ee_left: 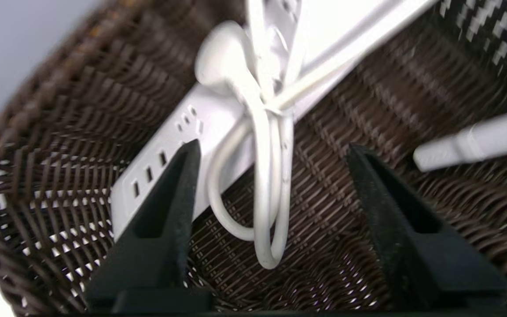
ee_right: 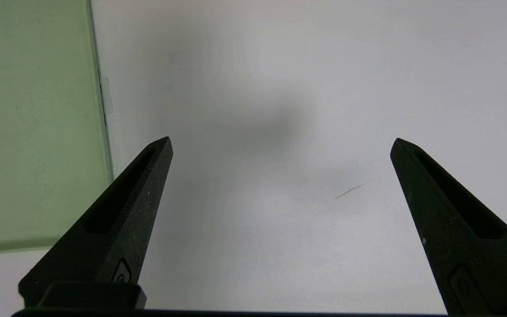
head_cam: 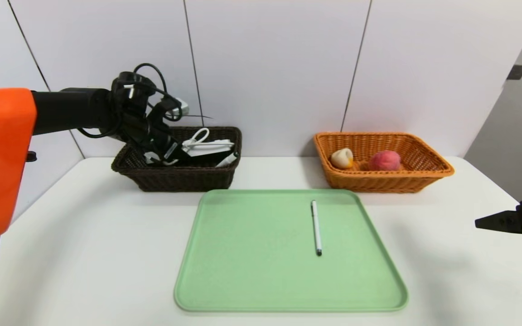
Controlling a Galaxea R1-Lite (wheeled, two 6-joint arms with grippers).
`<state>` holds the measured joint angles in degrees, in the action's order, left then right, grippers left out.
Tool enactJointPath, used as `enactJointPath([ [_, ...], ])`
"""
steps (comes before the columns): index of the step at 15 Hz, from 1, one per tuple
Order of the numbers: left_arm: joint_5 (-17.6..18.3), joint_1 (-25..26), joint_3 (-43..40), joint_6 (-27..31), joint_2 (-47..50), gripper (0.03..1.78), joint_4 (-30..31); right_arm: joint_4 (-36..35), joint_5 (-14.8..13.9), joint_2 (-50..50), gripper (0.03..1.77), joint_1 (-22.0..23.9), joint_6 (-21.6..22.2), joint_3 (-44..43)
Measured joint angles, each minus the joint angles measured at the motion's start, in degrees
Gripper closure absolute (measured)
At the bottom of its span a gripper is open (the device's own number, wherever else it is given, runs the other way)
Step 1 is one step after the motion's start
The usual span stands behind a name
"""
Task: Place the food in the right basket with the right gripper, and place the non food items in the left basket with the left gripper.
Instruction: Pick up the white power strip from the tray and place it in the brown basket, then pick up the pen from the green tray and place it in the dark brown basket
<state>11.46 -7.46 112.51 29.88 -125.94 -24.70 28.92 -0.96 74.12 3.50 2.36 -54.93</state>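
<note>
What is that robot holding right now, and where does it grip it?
Nothing. The left gripper hangs open inside the dark basket; the right gripper is open and empty.

open tray (head_cam: 252, 271) around lone pen (head_cam: 316, 227)

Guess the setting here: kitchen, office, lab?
Probably a robot test bench: bare white table against plain wall panels, with a staged sorting setup of green tray and two wicker baskets.

A pale green tray (head_cam: 261, 271) with rounded corners and a raised rim lies flat on a white table (head_cam: 84, 253), near its front edge. Behind the table stands a white panelled wall (head_cam: 270, 68) with thin dark seams, and a grey wall (head_cam: 514, 117) at the far right.
</note>
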Motion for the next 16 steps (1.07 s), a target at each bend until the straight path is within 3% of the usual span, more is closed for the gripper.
enactJointPath([
  [3,-0.4,-2.9,0.2,-11.2,3.1,0.44,4.9,0.0,0.0,-0.1,0.09,0.0,0.0,0.3],
  [5,-4.7,-7.5,0.2,-19.3,6.2,0.37,4.6,0.0,0.0,0.0,0.09,0.0,0.0,0.4],
  [7,-9.6,-13.3,0.1,-28.0,9.6,0.31,1.3,0.0,0.0,0.1,0.09,0.0,0.0,0.4],
  [11,-10.8,-24.8,-0.1,-45.1,14.1,0.23,-8.7,0.0,0.0,0.1,0.09,0.0,0.2,0.5],
  [14,-12.1,-32.2,-0.2,-51.6,15.3,0.19,-9.4,0.0,0.1,0.0,0.09,0.0,0.4,0.5],
  [16,-17.4,-36.6,-0.2,-53.6,14.7,0.17,-9.1,0.0,0.3,-0.1,0.09,0.1,0.7,0.5],
])
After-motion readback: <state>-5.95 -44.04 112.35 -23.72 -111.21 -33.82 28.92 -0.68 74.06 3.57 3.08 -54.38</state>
